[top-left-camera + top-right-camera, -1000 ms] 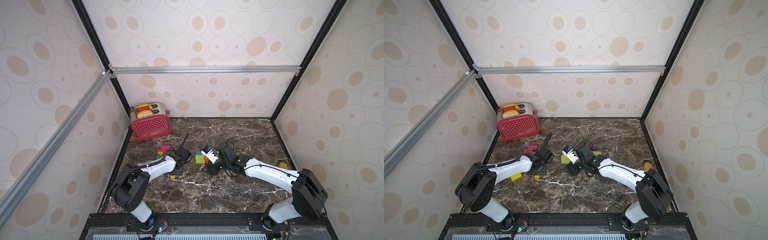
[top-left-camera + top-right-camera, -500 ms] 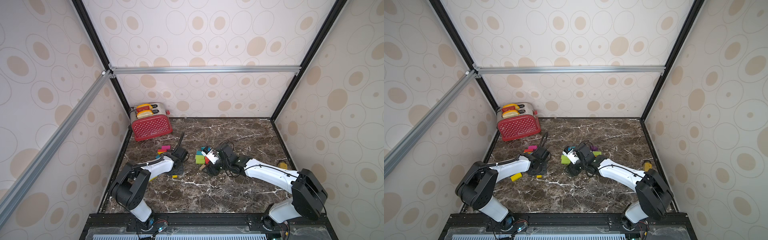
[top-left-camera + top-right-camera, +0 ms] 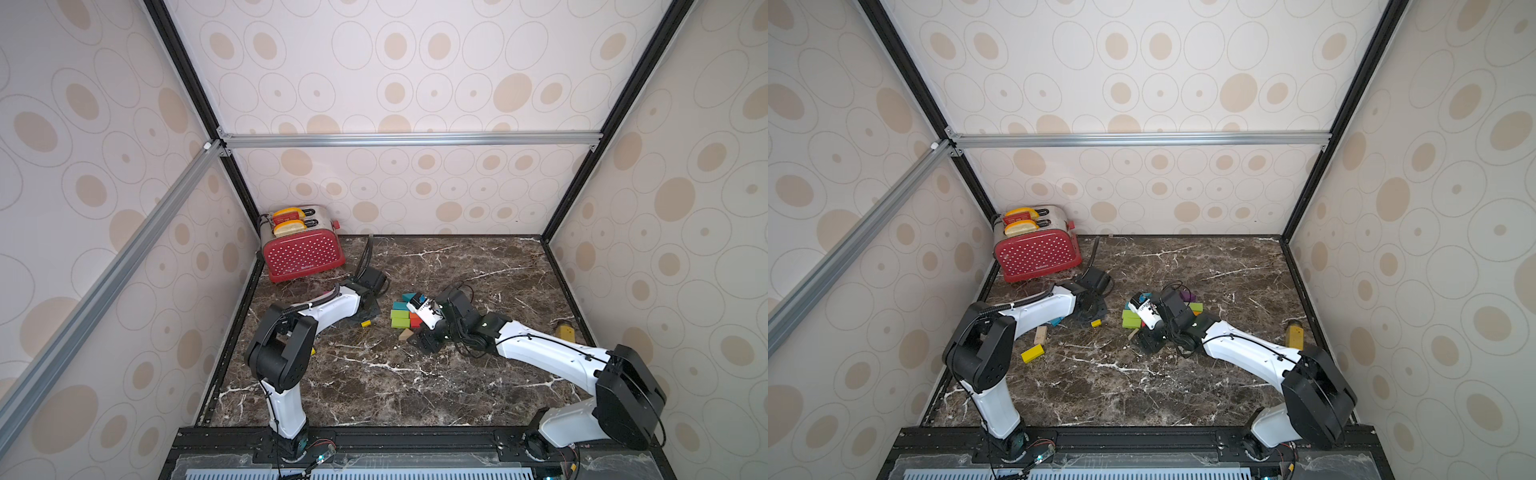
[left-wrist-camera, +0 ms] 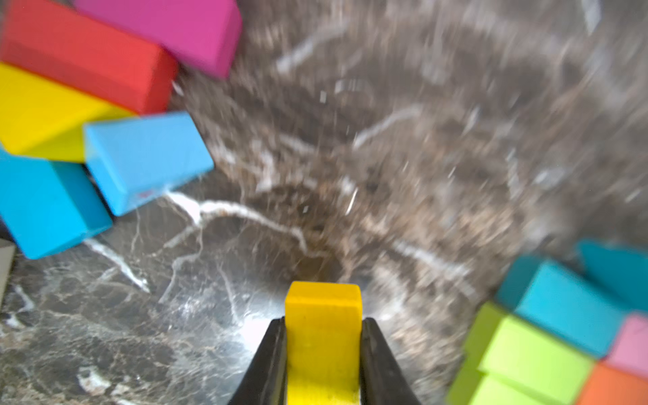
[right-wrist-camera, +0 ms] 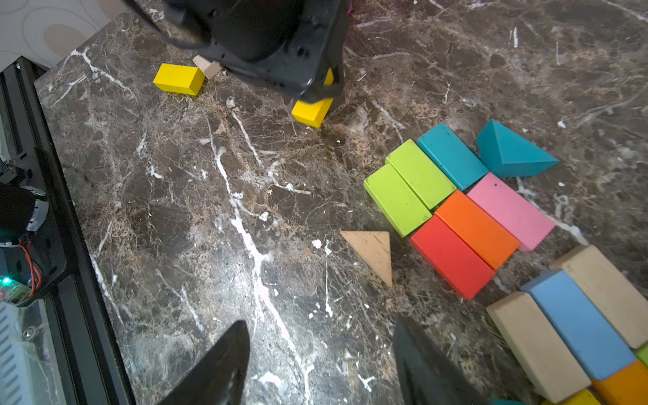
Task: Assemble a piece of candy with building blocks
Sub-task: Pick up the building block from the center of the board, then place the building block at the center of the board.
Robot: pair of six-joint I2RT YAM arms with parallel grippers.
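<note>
Left wrist view: the left fingers point(image 4: 275, 350) are clenched on a yellow block point(image 4: 322, 326), one finger flat against each side, and its free end juts past the fingertips over the marble desk point(image 4: 385, 175). Ahead of these fingers, off to one side, a magenta block point(image 4: 168, 31), a red block point(image 4: 87, 59) and a blue block point(image 4: 147, 157) lie heaped together.

Right wrist view: the right fingers point(image 5: 224, 364) stand apart, released, with only bare desk between them. Just ahead of them lies a bare-wood wedge point(image 5: 371, 252). Beside it is a flat cluster in which two green blocks point(image 5: 420, 171), a teal block point(image 5: 450, 154), a pale pink block point(image 5: 508, 210), an orange block point(image 5: 477, 228) and a second red block point(image 5: 452, 256) lie side against side. A teal wedge point(image 5: 512, 150) sits just beside the teal block. Farther ahead, the gripped yellow block shows below the left arm's black housing; whether it touches the desk cannot be told. A second yellow block point(image 5: 179, 79) lies apart, beyond it.
</note>
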